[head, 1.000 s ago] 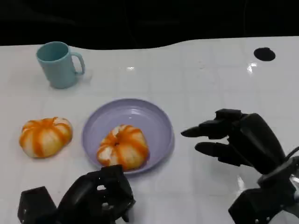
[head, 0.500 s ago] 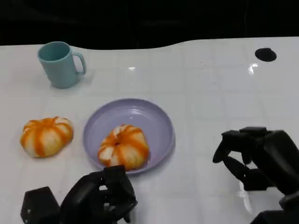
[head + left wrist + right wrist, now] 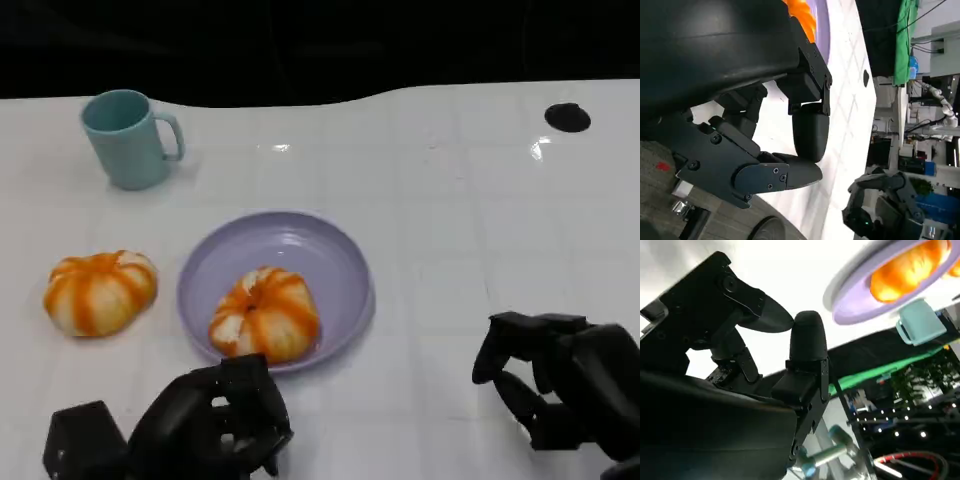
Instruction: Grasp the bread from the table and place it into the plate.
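One orange-striped bread [image 3: 265, 314] lies in the purple plate [image 3: 290, 245], toward its near rim. A second, similar bread [image 3: 98, 291] sits on the white table left of the plate. My left hand [image 3: 212, 424] hangs just in front of the plate's near edge, fingers curled in and holding nothing. My right hand [image 3: 558, 385] is low at the near right, well clear of the plate, with its fingers curled under and nothing in them. The right wrist view shows the plate [image 3: 852, 307] with the bread [image 3: 907, 271] in it. In the left wrist view a sliver of bread [image 3: 803, 15] shows beside the plate [image 3: 821, 22].
A light blue mug [image 3: 128, 136] stands at the far left, handle to the right. A black round mark [image 3: 567, 116] lies at the far right of the table. The table's far edge borders darkness. My right hand [image 3: 880, 200] also shows in the left wrist view.
My right hand has drawn back from beside the plate toward the near right, dropped lower and curled its outstretched fingers in. The left hand, both breads and the plate have stayed put.
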Robot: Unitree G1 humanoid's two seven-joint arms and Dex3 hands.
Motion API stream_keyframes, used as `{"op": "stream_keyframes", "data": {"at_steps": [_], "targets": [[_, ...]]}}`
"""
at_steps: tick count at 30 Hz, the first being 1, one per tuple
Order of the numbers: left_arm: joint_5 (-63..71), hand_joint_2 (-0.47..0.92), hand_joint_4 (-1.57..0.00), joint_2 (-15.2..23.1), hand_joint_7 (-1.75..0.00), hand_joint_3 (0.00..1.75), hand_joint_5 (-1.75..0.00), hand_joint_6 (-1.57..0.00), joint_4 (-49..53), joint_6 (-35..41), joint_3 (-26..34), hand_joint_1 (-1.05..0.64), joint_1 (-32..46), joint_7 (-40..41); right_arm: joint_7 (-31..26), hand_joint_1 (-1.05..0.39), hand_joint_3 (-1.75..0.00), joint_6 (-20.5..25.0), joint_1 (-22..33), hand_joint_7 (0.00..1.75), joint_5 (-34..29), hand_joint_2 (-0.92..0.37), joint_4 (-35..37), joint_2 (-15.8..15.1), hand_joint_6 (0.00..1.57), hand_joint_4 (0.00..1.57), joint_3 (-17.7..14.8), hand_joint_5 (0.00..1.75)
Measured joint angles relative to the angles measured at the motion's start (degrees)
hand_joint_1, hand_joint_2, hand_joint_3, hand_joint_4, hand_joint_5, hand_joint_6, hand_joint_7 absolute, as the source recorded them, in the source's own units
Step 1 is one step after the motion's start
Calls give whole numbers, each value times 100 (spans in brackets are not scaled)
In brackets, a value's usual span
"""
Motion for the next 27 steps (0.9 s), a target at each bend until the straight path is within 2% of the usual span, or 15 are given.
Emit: {"op": "stream_keyframes", "data": {"at_steps": [8,10,14,27], "targets": [[-22,60,-80,22,-138,75,-175,-77,5,3,16,-52,-1,-26,-543,-25,-126,-463,-191,170,-11,-38,731,96,73,91,81,175],[-43,60,-80,47,-139,75,-175,-77,16,2,32,-52,-3,-48,-682,-26,-123,-584,-268,165,-58,-39,932,103,73,90,111,175],[-113,60,-80,76,-139,74,-175,-77,18,4,52,-53,-4,-50,-822,-26,-123,-664,-345,159,-146,-38,1098,106,77,92,169,175],[-130,61,-80,86,-139,71,-175,-77,-1,38,44,-52,-6,-50,-892,-26,-123,-687,-376,158,-179,-37,1167,124,77,91,193,175]]}}
